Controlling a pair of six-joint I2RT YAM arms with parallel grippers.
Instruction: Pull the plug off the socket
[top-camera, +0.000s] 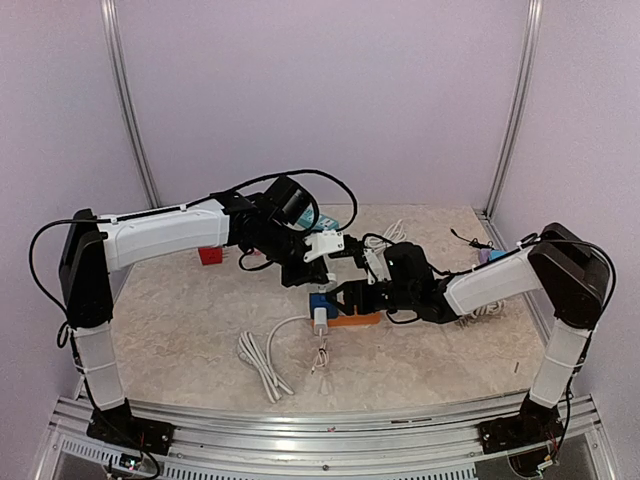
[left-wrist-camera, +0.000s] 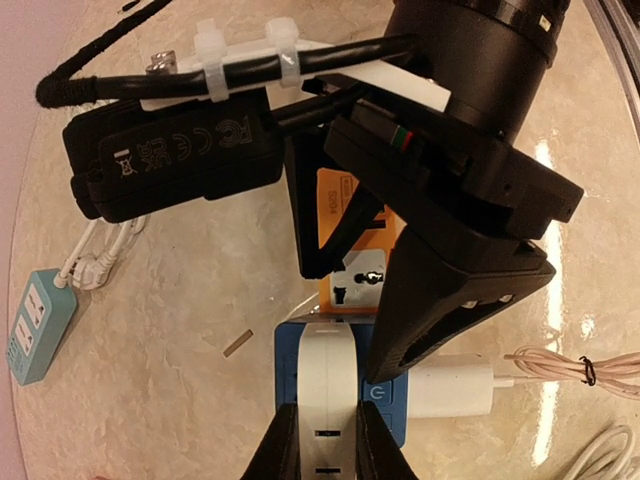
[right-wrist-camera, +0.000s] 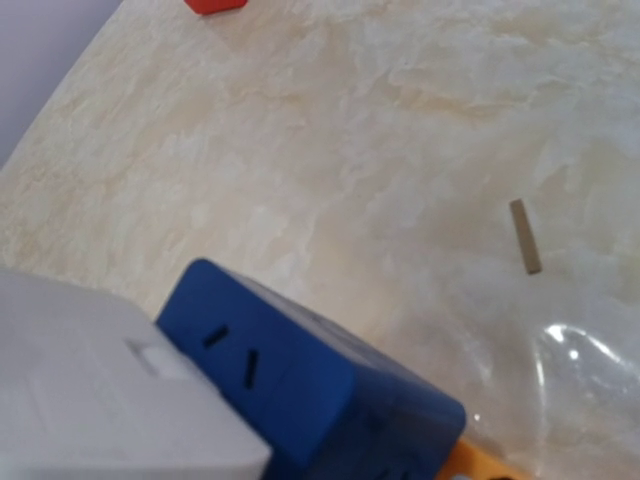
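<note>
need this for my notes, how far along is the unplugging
Done: the left gripper is shut on the white plug. In hand: the right gripper straddles the orange block next to the blue socket, apparently to brace it; whether it grips yet is unclear. Left: the plug still sits in the socket, so the pull itself remains.

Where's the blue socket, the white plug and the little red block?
blue socket (right-wrist-camera: 330, 390): right wrist view, middle of its blue body.
white plug (left-wrist-camera: 328, 385): left wrist view, on its white front face.
red block (top-camera: 210, 255): top view, on its middle.
</note>
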